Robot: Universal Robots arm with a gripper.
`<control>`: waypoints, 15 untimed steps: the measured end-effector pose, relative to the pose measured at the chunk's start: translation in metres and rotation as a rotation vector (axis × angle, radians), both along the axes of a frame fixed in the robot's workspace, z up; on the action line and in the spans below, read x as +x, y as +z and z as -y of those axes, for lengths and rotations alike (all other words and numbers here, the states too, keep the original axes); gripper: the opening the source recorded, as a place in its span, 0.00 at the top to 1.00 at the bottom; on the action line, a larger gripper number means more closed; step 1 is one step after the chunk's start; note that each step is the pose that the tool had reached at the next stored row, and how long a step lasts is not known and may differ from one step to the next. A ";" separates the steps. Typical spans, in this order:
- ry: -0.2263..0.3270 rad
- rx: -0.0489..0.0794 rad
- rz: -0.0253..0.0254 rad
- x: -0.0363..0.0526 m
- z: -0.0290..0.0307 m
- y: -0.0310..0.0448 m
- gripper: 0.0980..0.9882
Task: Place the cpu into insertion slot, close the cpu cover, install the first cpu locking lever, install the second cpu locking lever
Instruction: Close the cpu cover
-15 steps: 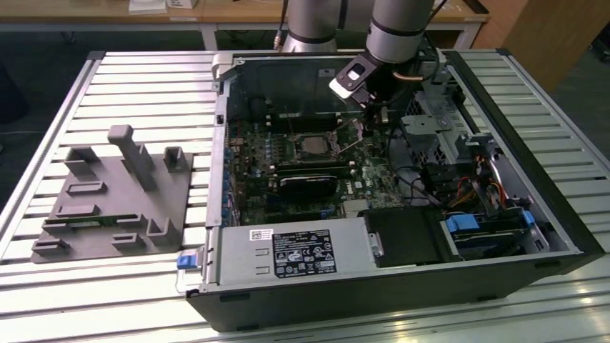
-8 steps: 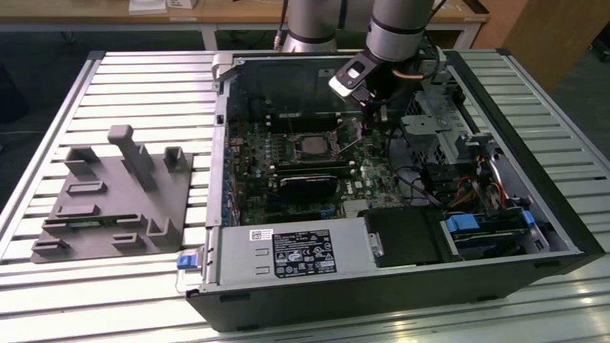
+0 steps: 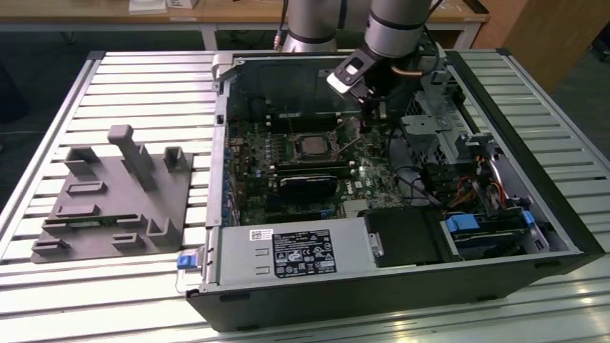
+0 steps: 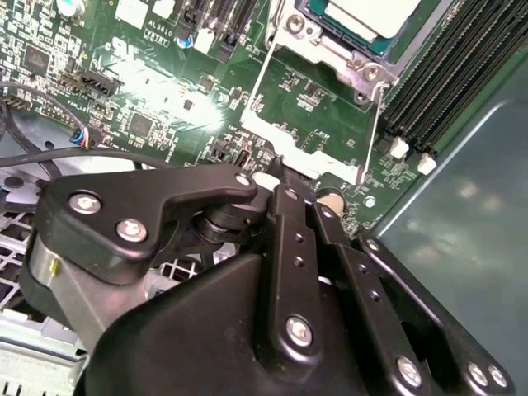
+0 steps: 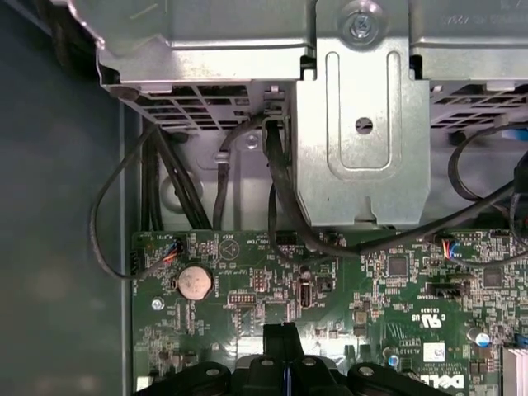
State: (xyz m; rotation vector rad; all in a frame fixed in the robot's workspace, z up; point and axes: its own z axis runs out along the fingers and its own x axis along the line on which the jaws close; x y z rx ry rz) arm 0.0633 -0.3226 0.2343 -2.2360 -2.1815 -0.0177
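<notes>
the computer box (image 3: 381, 304) lies open on the ribbed table (image 3: 143, 78). a gray stand (image 3: 114, 200) sits apart from it, on the exterior view's left. inside the box you see the green board (image 5: 371, 280), a black card (image 3: 310, 180) just in front of the slot (image 3: 313, 145), and a metal cage (image 5: 363, 148) with black cables (image 5: 272, 173) hanging beside it. a round battery (image 5: 194, 282) sits on the board near the cables.

in the second wrist view the chip (image 4: 371, 12) lies in the slot, and the cover (image 4: 330, 54) stands open. the cover's frame sticks out from the slot toward your pincer (image 4: 276, 177). long black slots (image 4: 437, 74) lie next to the slot.

your pincer (image 3: 373, 106) is near the slot, on the exterior view's right of it and a little farther back, close over the board. its fingers (image 5: 276, 346) look pressed together. nothing is between them.

your arm (image 3: 396, 21) comes down from the far side of the table into the box, with the wrist tipped so the pincer points down at the board.
</notes>
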 end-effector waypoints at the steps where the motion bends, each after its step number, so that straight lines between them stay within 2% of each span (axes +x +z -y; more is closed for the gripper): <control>1: 0.000 0.000 0.0004 -0.0008 0.0000 0.0004 0.99; 15: 0.000 0.000 0.0067 -0.0141 0.0000 0.0039 0.99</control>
